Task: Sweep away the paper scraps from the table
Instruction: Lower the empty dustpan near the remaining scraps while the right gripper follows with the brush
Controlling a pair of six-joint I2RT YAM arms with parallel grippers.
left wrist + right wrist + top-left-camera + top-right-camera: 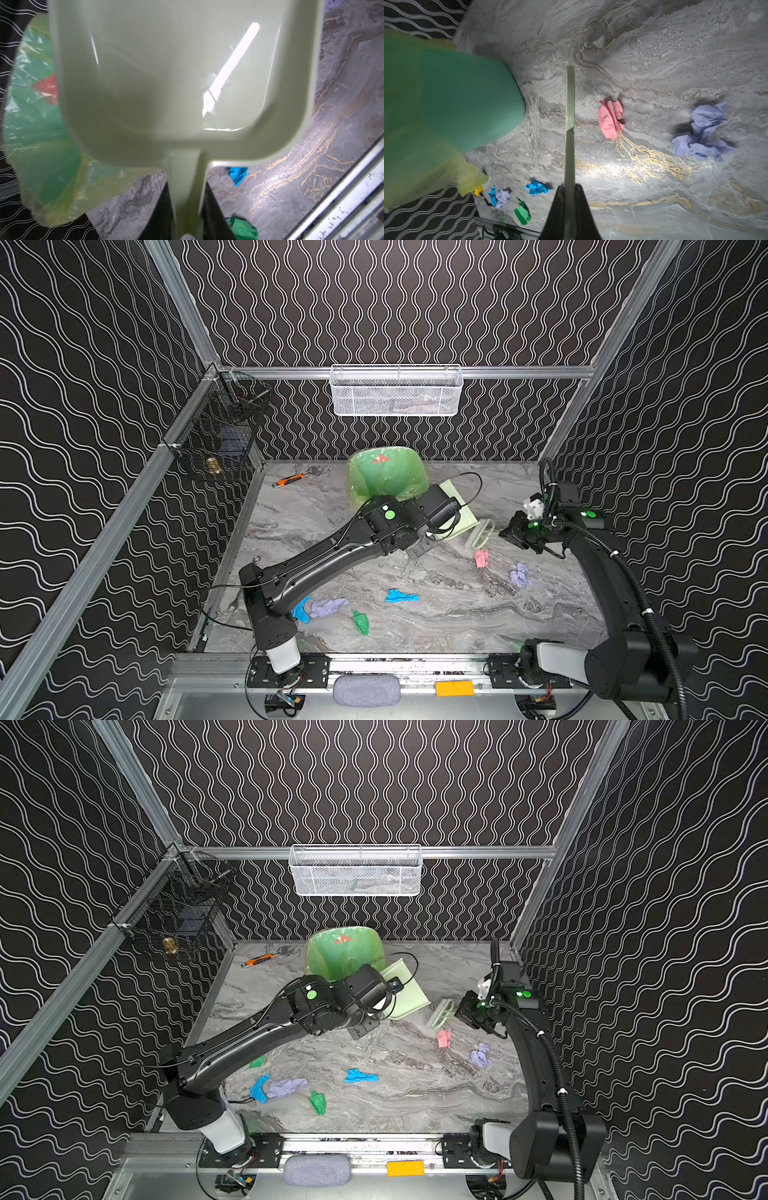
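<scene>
Several paper scraps lie on the marbled table (457,626): pink (481,558) and lilac (520,576) at the right, blue (400,596) in the middle, then lilac (328,607), blue (301,610) and green (360,621) near the left arm's base. My left gripper (186,184) is shut on the handle of a pale green dustpan (459,508), held beside the bin. My right gripper (569,187) is shut on a pale green brush (570,124), which hangs just behind the pink scrap (610,119) with the lilac one (702,133) further off.
A green bin (386,477) with a plastic liner stands at the back centre. An orange-handled wrench (291,480) lies at the back left. A white mesh basket (395,389) and a black wire basket (216,435) hang on the walls. Aluminium rails edge the table.
</scene>
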